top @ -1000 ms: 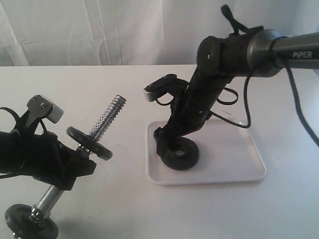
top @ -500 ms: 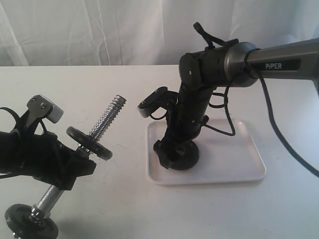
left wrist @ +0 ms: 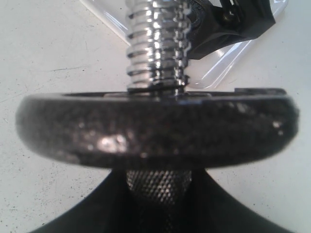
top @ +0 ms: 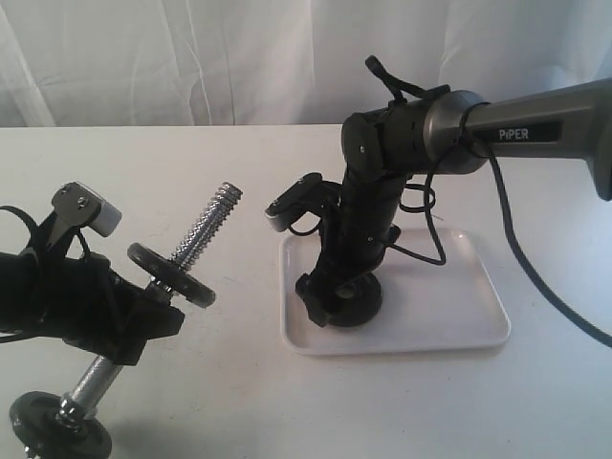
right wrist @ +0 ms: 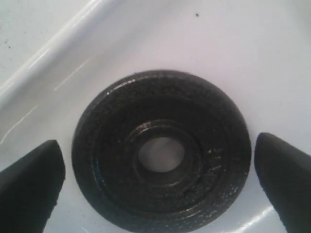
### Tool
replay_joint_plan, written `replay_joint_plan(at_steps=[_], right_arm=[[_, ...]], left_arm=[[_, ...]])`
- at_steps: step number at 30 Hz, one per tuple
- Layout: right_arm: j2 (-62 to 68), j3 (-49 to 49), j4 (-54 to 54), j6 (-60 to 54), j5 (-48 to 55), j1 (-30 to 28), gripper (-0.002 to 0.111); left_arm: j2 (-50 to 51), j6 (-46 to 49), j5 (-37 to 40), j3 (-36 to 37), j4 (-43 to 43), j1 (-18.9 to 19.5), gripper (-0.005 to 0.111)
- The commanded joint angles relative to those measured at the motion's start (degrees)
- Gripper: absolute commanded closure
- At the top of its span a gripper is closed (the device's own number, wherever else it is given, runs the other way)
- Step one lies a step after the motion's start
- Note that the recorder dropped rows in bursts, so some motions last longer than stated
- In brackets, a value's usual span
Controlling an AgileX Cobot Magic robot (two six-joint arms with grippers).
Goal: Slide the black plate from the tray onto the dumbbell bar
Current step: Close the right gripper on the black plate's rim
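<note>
Seeing right gripper wide open, empty, straddling black plate lying flat in tray directly beneath, well apart from tilted dumbbell bar clamped by left gripper.

Setting: robot lab test bench
Surface: plain white counter
Backdrop: white draped curtain
Equipment: cabled arm marked "PiPER"

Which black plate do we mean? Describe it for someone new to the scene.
Find the white tray on the right of the exterior view. The black plate lies flat in its left part, under the open right claw. Unlike the other discs, it is not on the dumbbell bar.
</note>
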Motion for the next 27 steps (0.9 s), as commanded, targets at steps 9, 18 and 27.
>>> replay_joint_plan(at_steps=[9,18,27], right_arm=[[0.46,-0.13,-0.38,0.48,1.68,0.06,0.003],[1.95,-0.13,-0.38,0.48,1.31,0.06,0.003],[3.63,-0.13,-0.56,3.43,0.41,0.06,0.006]], left_arm=[[-2.64,0.25,5.89,-1.32,-6.35,-0.19,0.107],[-2.64,0.25,5.89,-1.32,-6.35,-0.19,0.107],[-2.64,0.25,5.89,-1.32,-6.35,-0.19,0.107]])
